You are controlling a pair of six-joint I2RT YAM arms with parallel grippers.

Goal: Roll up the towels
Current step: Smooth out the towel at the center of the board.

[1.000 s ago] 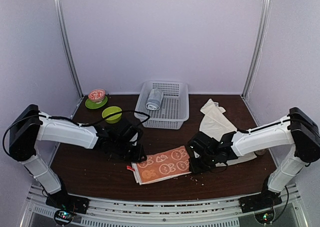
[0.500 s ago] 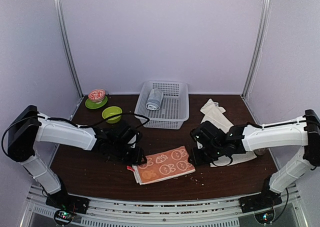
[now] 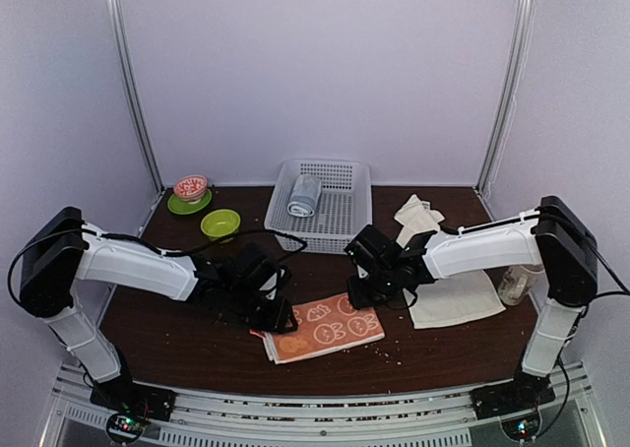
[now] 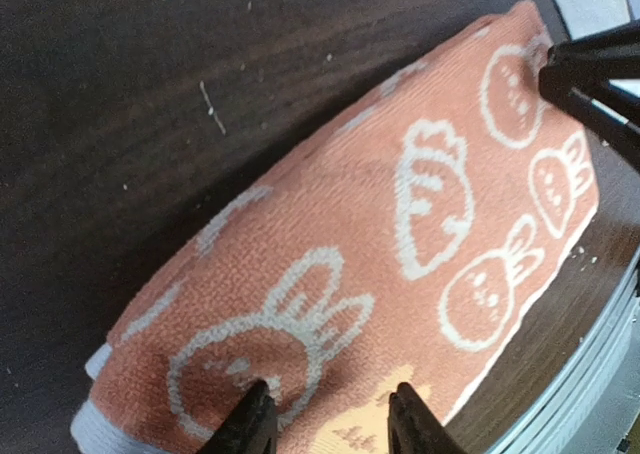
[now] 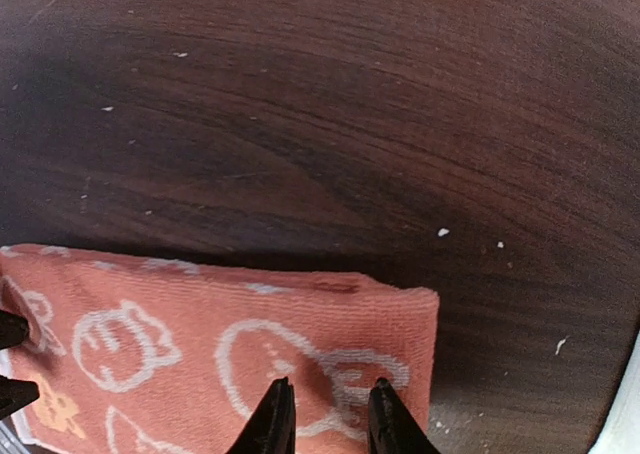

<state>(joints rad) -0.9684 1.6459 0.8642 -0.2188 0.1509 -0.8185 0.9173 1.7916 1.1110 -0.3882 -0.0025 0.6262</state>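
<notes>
Swinging in from the right, the right gripper now meets the far corner of the salmon towel lying flat mid-table, with the left gripper at its left end, both part-open and holding nothing.

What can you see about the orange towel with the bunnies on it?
The orange towel is soft salmon cloth printed with white bunnies and a carrot. It lies folded flat in layers, pale edging showing, on the dark wooden table near the front. The left gripper hangs over one end, the right gripper over a corner, fingers apart; I cannot tell if they touch it.
</notes>
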